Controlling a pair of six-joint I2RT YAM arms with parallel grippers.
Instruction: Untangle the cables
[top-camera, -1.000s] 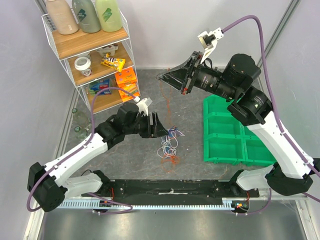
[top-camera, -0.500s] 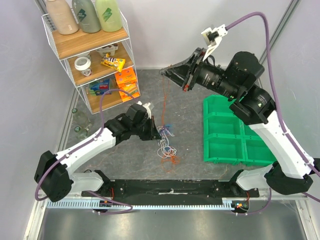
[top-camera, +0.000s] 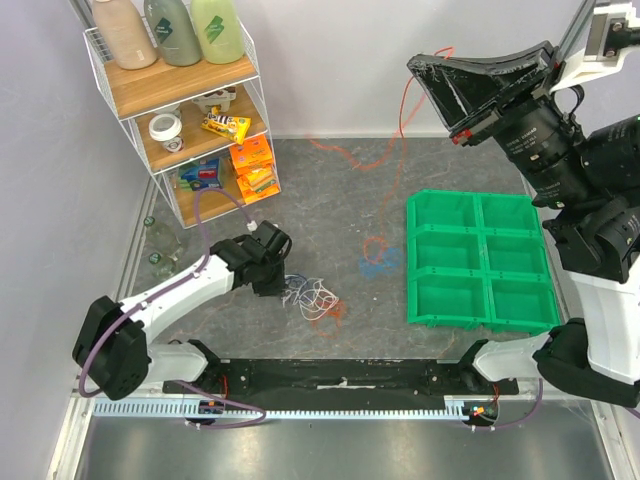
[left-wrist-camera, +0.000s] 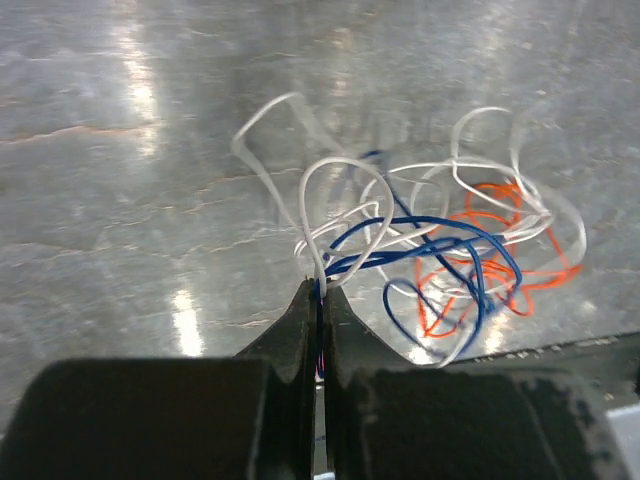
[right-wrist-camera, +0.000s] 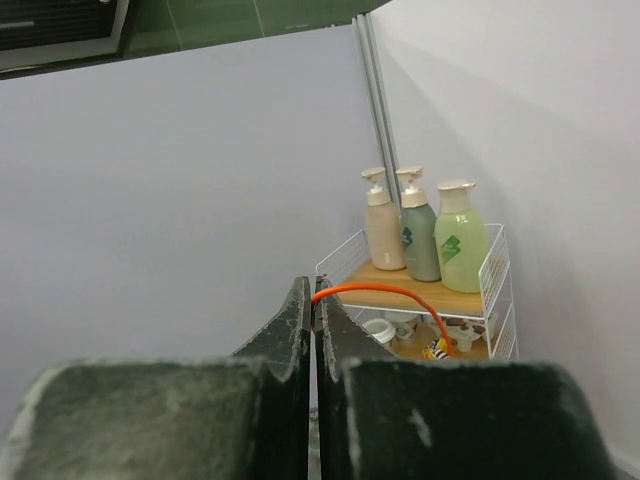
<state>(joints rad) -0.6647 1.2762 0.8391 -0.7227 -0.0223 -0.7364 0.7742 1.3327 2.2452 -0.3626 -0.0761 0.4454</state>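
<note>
Cables (top-camera: 315, 298) on open floor (top-camera: 330, 200), left pincer (left-wrist-camera: 320, 290) gripping them — right pincer (right-wrist-camera: 312, 295) gripping orange strand (right-wrist-camera: 375, 289)

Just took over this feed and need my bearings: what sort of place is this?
Probably a lab test cell: plain white walls close around the table, a wire rack of bottles, a green bin, tangled cables.

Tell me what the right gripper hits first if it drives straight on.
Probably the bare wall; nothing else shows ahead of the right gripper. The shelf rack sits right of that line, though depth is unclear.
</note>
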